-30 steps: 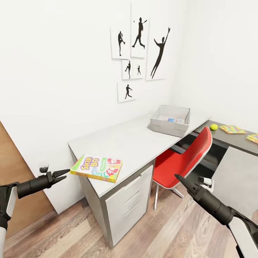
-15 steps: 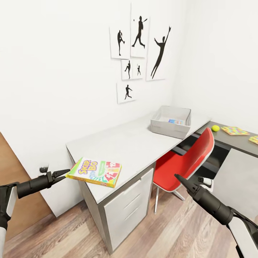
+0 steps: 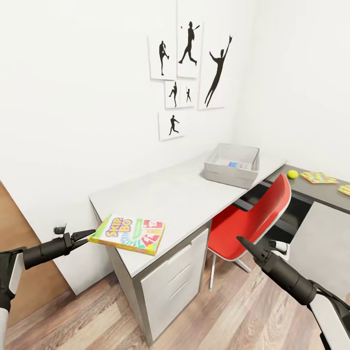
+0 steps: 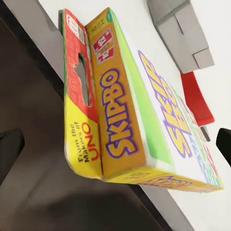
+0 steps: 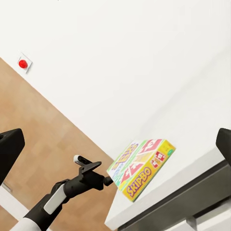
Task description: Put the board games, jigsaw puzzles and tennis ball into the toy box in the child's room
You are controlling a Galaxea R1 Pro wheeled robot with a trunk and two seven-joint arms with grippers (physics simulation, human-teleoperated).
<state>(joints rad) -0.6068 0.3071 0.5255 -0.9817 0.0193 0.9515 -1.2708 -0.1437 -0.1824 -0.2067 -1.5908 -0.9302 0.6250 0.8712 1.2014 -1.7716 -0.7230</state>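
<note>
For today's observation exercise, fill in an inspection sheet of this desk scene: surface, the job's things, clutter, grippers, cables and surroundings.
Surface: table, pale grey top, with a dark lower section at its far right.
Job's things: Skip-Bo board game overhanging the table's near corner, one edge at the left gripper; toy box at the far end with something blue and printed inside; tennis ball and two jigsaw puzzles on the dark section.
Clutter: nothing seen.
Grippers: left gripper open at the game's edge; right gripper empty, over the floor, its opening unclear.
Cables: nothing seen.
Surroundings: red chair at the table, silhouette pictures on the wall, wood floor.
</note>
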